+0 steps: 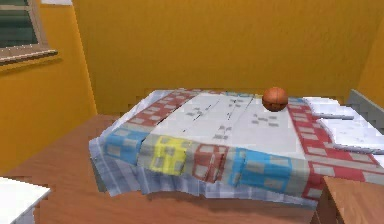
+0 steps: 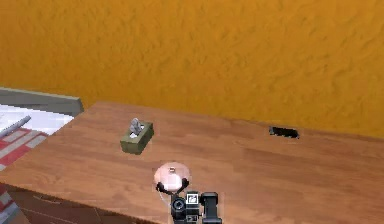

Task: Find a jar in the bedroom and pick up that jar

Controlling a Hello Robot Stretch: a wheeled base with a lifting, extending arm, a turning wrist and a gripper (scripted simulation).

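Jar (image 2: 171,177), as we judge the pale round thing on the worktop (image 2: 260,160), sits at our hand (image 2: 183,200); its opening and hold we cannot tell. We should lift straight, slowly.

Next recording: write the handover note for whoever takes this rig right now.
Claw: at the arm side view's bottom edge, by a pale round thing on the wooden tabletop; cannot tell whether it holds anything.
Things: the round thing may be the jar. A green box and a small dark item are also on the tabletop.
Done: robot is in the bedroom, near the bed.
Left: confirm the jar and lift it clear.
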